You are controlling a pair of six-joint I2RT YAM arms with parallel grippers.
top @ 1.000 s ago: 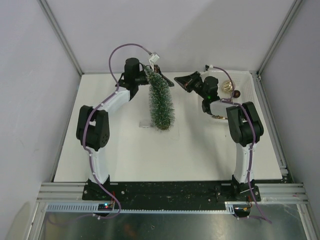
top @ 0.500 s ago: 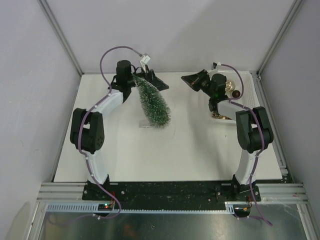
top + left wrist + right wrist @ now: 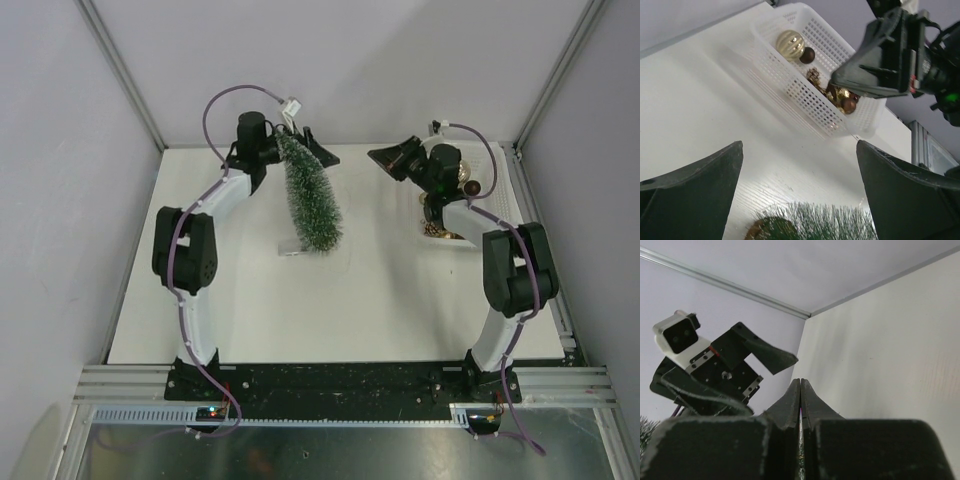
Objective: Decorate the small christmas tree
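Note:
The small christmas tree stands at the middle of the table, its frosted green tip leaning toward the far left. My left gripper is open beside the tip, its fingers reaching right past it and not pressing it. In the left wrist view, bristles of the tree show low between the wide-apart fingers of my left gripper. My right gripper is shut, raised above the table left of the basket. In the right wrist view my right gripper has its pads pressed together.
A white mesh basket sits at the far right, holding a gold ball, a brown ball, a pine cone and other gold ornaments. Grey walls and a metal frame enclose the table.
My left gripper has opened. The tree swung left and then settled back. The right arm lifted and shifted slightly right, staying shut.

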